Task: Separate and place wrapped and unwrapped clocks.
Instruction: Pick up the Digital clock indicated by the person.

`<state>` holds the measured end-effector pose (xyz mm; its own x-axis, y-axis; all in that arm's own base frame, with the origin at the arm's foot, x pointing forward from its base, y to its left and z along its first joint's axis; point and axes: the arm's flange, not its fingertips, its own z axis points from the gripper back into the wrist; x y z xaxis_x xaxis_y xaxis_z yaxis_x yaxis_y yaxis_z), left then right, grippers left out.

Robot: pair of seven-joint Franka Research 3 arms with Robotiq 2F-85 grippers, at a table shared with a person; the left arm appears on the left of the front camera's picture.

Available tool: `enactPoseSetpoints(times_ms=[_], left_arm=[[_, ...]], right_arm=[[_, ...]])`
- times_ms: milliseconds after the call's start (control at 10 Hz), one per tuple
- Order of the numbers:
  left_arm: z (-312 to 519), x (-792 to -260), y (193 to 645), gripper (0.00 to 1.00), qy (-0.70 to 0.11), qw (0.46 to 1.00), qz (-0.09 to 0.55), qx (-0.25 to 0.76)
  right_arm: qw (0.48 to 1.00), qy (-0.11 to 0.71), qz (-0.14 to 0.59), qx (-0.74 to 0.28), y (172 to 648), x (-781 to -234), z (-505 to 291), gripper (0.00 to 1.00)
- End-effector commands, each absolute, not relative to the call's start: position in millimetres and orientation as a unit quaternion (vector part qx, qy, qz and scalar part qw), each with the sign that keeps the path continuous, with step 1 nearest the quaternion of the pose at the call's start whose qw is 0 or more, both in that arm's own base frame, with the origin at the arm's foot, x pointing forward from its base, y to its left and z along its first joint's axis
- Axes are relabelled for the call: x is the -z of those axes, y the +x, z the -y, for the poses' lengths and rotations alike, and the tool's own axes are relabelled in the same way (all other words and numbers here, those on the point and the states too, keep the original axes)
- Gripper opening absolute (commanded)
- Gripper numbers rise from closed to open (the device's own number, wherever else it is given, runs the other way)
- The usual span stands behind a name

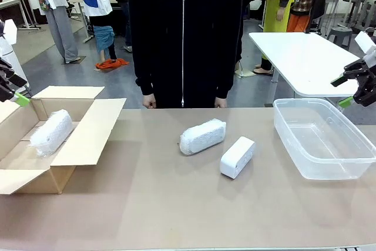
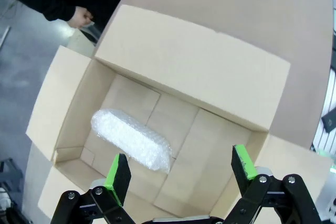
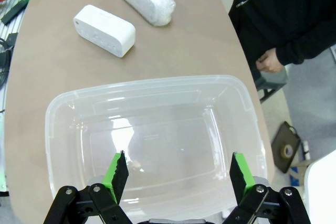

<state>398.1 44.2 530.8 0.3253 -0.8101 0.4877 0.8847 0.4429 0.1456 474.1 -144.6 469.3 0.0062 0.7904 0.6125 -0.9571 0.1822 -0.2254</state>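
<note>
Currently the first wrapped clock (image 1: 51, 131) lies on the floor of an open cardboard box (image 1: 88, 136) at the 9 o'clock side of the tabletop (image 1: 176, 204), as seen from the front. The left tool (image 2: 180, 167) hangs above that box with its green-padded fingers spread wide. The second wrapped clock (image 1: 202, 136) rests near the tabletop's middle. The unwrapped clock (image 1: 237, 157), a smooth white block, sits just beside it at its 4 o'clock, with a small gap between the two. At the 3 o'clock side stands a clear bin (image 1: 286, 136), and the right tool (image 3: 177, 170) hovers over it with its fingers likewise spread wide. A person (image 1: 185, 27) in black stands at 12 o'clock, hands at the tabletop's far edge.
</note>
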Motion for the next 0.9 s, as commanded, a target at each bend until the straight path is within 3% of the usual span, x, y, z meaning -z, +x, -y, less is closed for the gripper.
enactPoseSetpoints(times_ms=[0,800], left_arm=[[-62.9,-532.8,410.8,1.00,-0.081,0.800,0.226,0.550],[-108.2,-547.0,387.0,1.00,-0.142,0.722,0.257,0.626]], right_arm=[[0.697,0.130,0.323,-0.627,474.6,-467.8,143.4,1.00],[0.697,0.130,0.323,-0.627,474.6,-467.8,143.4,1.00]])
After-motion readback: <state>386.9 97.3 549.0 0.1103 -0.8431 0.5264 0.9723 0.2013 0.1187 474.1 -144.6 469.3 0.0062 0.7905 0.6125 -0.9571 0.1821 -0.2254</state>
